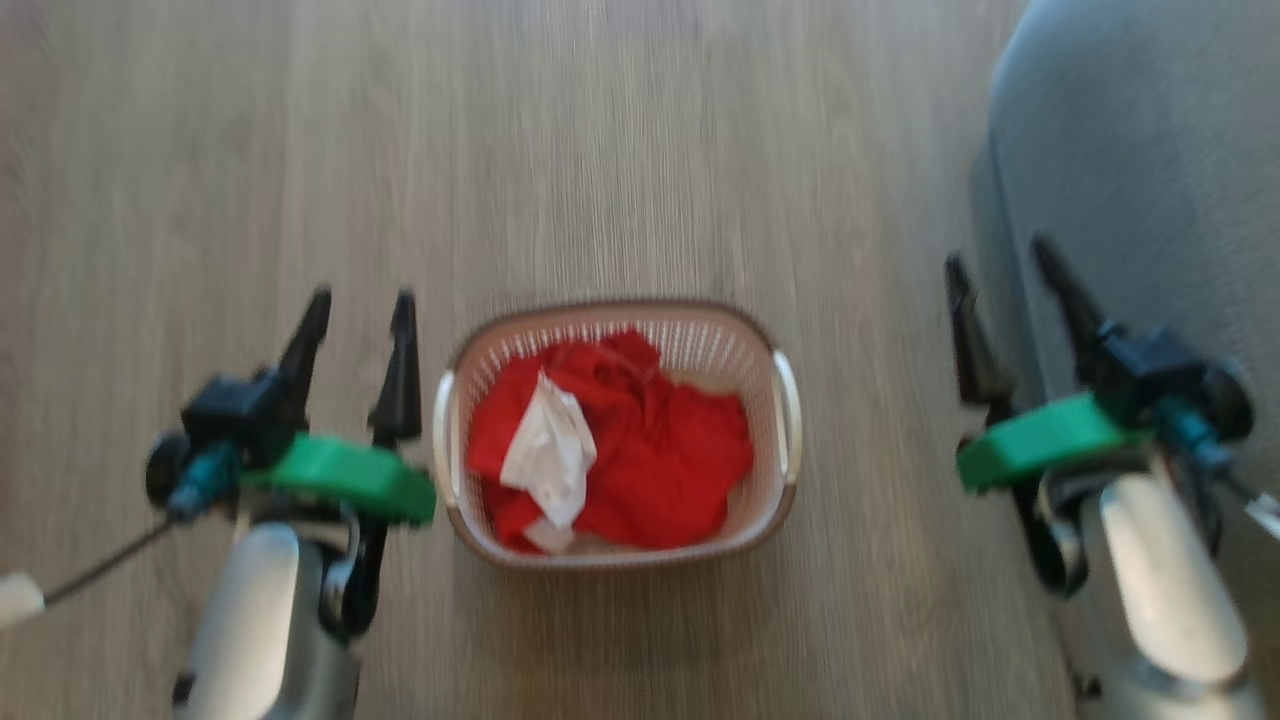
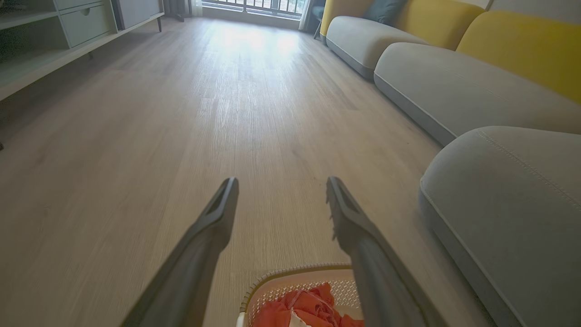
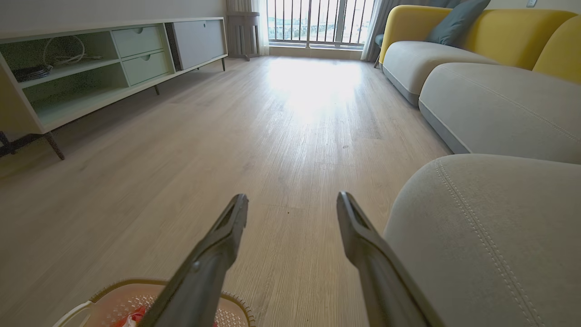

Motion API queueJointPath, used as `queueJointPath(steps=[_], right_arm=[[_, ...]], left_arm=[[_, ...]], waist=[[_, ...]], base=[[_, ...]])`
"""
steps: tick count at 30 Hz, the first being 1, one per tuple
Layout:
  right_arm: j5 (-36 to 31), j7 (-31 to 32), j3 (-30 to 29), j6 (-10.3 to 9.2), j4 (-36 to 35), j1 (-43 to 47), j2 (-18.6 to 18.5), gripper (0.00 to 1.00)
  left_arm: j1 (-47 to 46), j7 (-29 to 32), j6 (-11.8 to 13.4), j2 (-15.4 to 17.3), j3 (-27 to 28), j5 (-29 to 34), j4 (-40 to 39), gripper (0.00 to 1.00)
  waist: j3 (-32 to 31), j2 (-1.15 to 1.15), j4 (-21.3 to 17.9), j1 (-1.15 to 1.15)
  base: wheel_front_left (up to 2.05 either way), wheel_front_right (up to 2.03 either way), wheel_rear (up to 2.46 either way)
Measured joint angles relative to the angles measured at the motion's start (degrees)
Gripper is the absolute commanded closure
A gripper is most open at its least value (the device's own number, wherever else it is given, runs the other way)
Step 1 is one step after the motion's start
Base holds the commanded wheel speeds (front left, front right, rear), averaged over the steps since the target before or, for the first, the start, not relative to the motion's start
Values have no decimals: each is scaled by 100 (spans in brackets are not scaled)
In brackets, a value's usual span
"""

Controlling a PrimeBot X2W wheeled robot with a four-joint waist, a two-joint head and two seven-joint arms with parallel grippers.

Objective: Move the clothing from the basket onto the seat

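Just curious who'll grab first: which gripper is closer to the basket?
Left. The left gripper hangs just beside the left handle of the basket; the right gripper sits farther off, over by the seat.

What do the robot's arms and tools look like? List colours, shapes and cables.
Each arm has a rounded, glossy pale grey forearm and a flat bright green wrist plate. The left tool and right tool each carry two long, dark, tapering fingers on a black block with a teal connector; a thin dark cable trails from the left one.
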Motion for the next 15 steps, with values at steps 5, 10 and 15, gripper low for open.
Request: queueJointPath(steps=[5, 10, 15], right_arm=[[-48, -14, -190, 0, -256, -712, -2, 0], [-51, -14, -259, 0, -412, -1342, -5, 0], [-51, -14, -238, 0, -412, -1478, -5, 0]], left_arm=[[-855, -1, -7, -3, -225, 65, -75, 0], [-1688, -18, -56, -10, -526, 243, 5, 0], [-2004, -18, -96, -14, -648, 374, 245, 0]], waist=[[936, 0, -9, 1], [2031, 0, -35, 2], [2652, 0, -104, 2]], base=[[0, 0, 0], [0, 0, 0], [0, 0, 0]])
